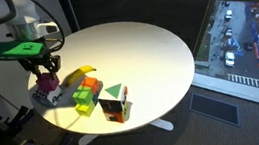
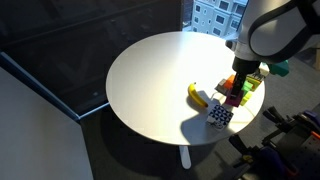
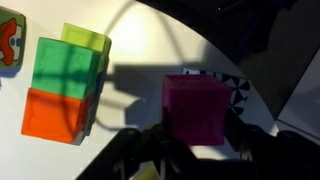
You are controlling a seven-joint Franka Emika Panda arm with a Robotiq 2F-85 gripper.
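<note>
**Gripper clamped on magenta cube**

In the wrist view the gripper had its fingers closed around the magenta cube, lower centre-right of the frame. A green block and an orange block lay at the left. In an exterior view the cube showed at the white table's left edge, near a banana.

Hard light strikes the white table, which glares almost blown out away from the gripper, while the room around it is dim. In the wrist view a sharp dark shadow spreads just ahead of the fingers, themselves blurred and nearly black.
</note>
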